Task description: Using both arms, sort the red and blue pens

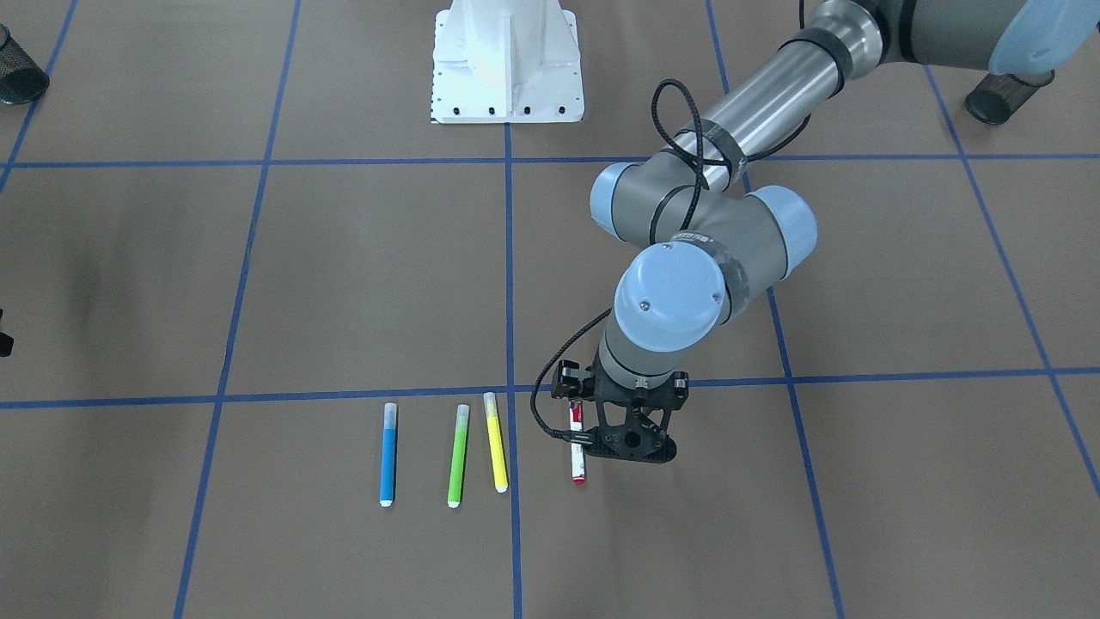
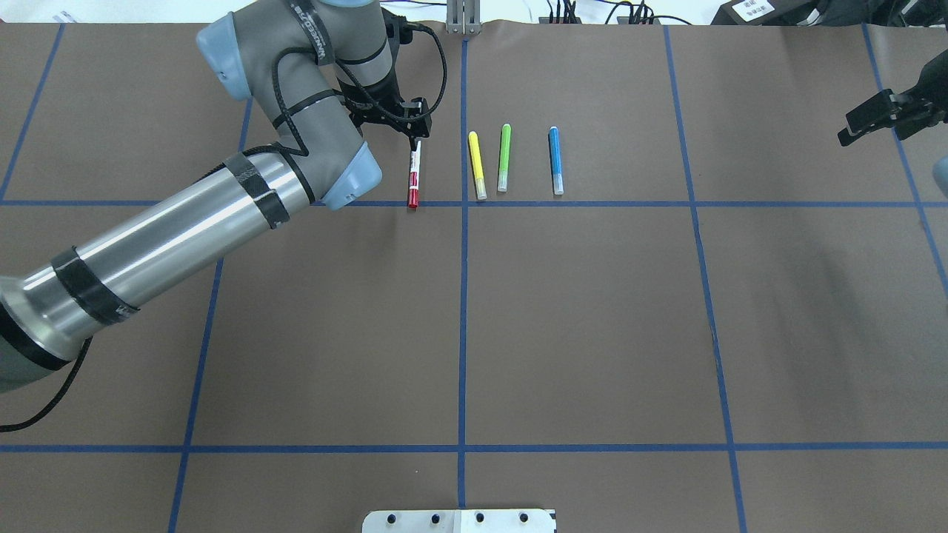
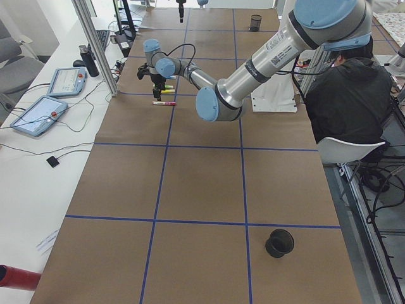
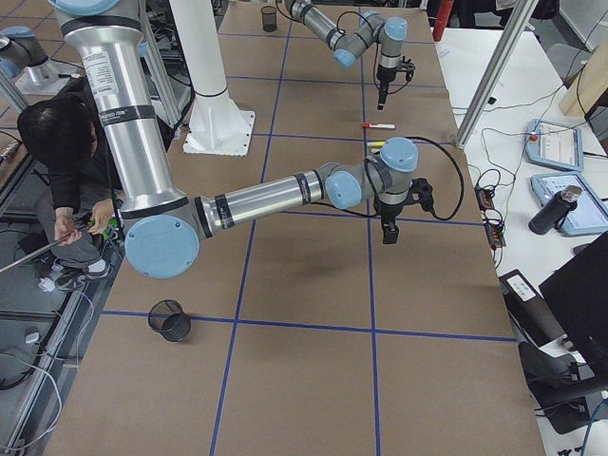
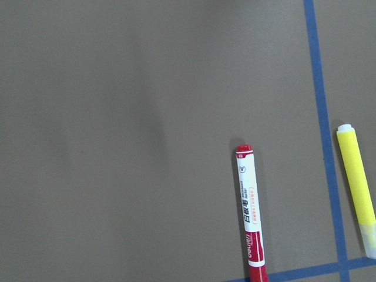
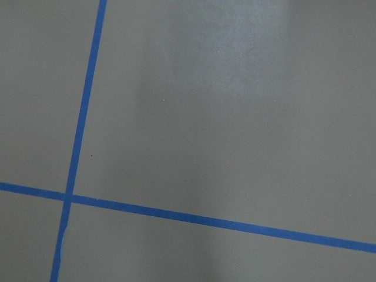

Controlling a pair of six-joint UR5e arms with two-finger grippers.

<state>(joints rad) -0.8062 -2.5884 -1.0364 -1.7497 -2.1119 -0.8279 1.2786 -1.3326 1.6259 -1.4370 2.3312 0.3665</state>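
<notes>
The red pen (image 1: 577, 464) lies flat on the table (image 1: 258, 284) just by the left gripper (image 1: 632, 447); we cannot tell its opening, nor the right gripper's. The blue pen (image 1: 388, 456) lies well apart. We judge both light, stiff, slick: pinch mid-barrel

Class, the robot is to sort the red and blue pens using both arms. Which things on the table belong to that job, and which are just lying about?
Belong to the job: red pen, blue pen, left gripper, right gripper.
Lying about: yellow marker, green marker; black mesh cup, purpose unclear.
</notes>
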